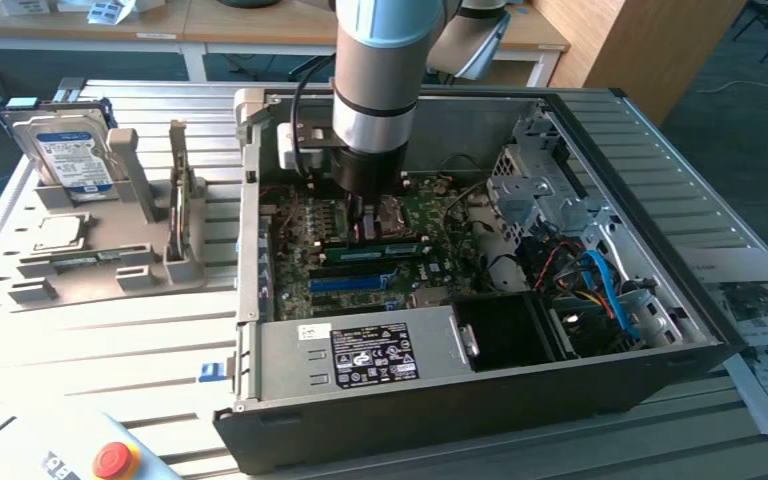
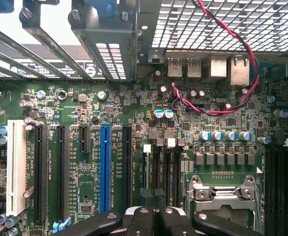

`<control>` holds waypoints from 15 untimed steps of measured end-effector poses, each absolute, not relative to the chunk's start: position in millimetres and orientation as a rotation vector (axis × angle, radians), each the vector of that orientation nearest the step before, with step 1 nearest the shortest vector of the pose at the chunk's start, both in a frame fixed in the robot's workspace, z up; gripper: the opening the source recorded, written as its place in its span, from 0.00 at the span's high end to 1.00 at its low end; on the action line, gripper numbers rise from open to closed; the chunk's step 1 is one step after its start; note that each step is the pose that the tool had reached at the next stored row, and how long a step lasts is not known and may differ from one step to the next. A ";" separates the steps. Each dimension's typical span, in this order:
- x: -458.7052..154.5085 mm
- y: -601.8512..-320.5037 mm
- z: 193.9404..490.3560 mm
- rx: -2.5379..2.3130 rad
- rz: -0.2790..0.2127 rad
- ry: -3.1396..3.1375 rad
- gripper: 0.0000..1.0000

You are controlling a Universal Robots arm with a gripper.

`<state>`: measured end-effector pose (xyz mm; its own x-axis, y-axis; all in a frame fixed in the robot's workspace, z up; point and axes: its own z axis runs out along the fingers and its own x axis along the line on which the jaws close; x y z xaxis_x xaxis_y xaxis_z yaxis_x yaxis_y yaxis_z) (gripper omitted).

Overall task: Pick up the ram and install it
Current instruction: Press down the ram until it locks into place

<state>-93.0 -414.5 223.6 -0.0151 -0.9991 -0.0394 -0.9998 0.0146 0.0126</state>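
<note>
Pincer point(image 1: 373, 210) sits low inside the open case point(image 1: 651, 345), its black fingers point(image 2: 141, 221) drawn together with no gap between them, and nothing can be seen clamped in them. It hangs straight down from the arm point(image 1: 377, 70) over the middle of the board point(image 1: 418, 215). In the wrist view its tip point(image 2: 153, 219) lies over the middle part of the black memory slots point(image 2: 164, 172), which have white latches point(image 2: 147, 148) at their far end and run beside the metal processor socket point(image 2: 222, 196). The ram point(image 1: 377, 250) stands on edge on the board as a long green strip running along the slots. In the exterior view it is just below the fingertips and just above the blue slot point(image 1: 351, 283). Whether the fingers touch its top edge cannot be told. A red and black wire point(image 2: 232, 59) loops over the board near the rear ports point(image 2: 217, 66). On the exterior view's left, outside the case, a grey rack point(image 1: 117, 255) on the table point(image 1: 77, 340) holds the hard drive point(image 1: 64, 155) upright at its far end, with the square chip point(image 1: 60, 232) lying flat nearer the camera. A thin plate point(image 1: 179, 190) stands on edge in the rack's side nearest the case. The power supply point(image 1: 357, 355) with its black label fills the case's near corner, and a red button point(image 1: 116, 459) shows at the table's near edge
</note>
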 end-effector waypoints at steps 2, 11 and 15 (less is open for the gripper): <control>-93.0 -414.6 225.1 -2.192 0.057 2.224 0.90; -93.1 -414.7 235.6 -2.192 0.057 2.225 0.90; -93.1 -414.7 241.8 -2.192 0.057 2.225 0.90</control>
